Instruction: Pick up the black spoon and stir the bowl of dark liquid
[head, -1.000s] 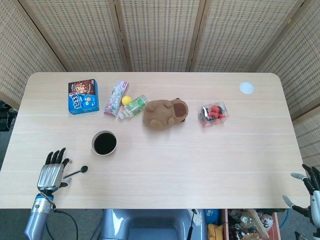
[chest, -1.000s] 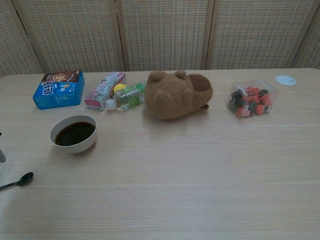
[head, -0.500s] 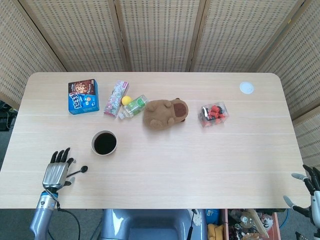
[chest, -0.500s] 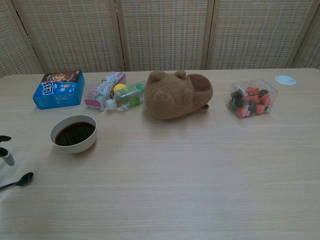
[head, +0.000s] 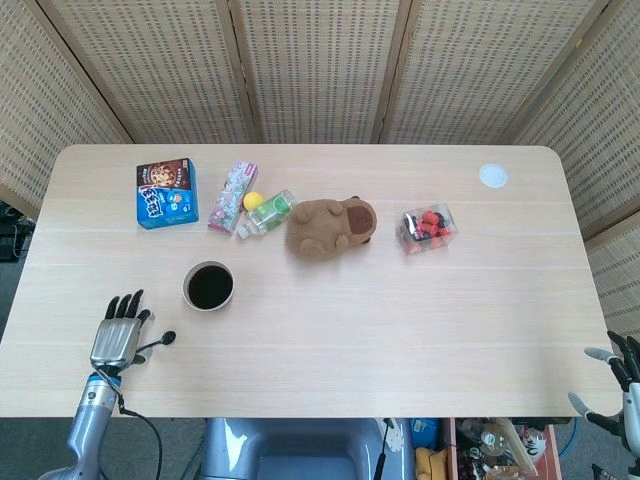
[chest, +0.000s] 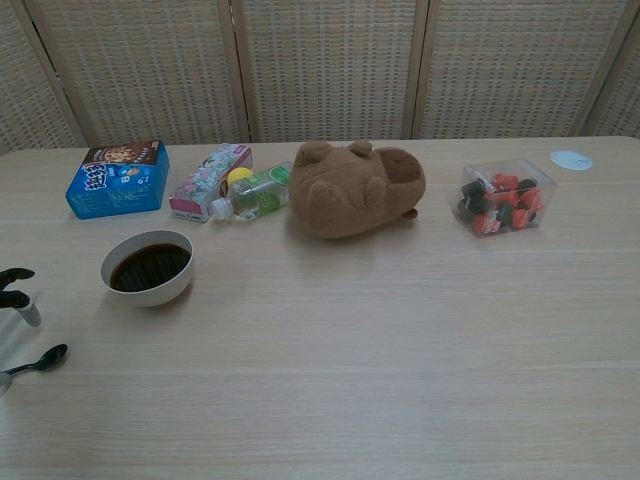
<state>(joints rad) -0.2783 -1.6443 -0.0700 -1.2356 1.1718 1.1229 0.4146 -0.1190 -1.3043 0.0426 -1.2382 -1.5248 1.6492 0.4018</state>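
Note:
The black spoon (head: 163, 340) lies flat near the table's front left edge, its bowl end pointing right; the chest view shows it as spoon (chest: 44, 358). My left hand (head: 117, 336) hovers over the spoon's handle end with fingers stretched out and apart, holding nothing; its dark fingertips (chest: 14, 285) show at the chest view's left edge. The white bowl of dark liquid (head: 208, 286), also bowl (chest: 147, 267), stands just beyond and right of the spoon. My right hand (head: 620, 382) hangs off the table's front right corner, fingers spread and empty.
Along the back stand a blue snack box (head: 166, 194), a pink packet (head: 232, 196), a small bottle with a yellow ball (head: 266, 212), a brown plush toy (head: 331, 228), a clear box of red and black pieces (head: 428, 228) and a white lid (head: 492, 176).
My left hand has slid forward and a little right over the spoon's handle; its fingertips now reach further into the chest view. The spoon and bowl have not moved.

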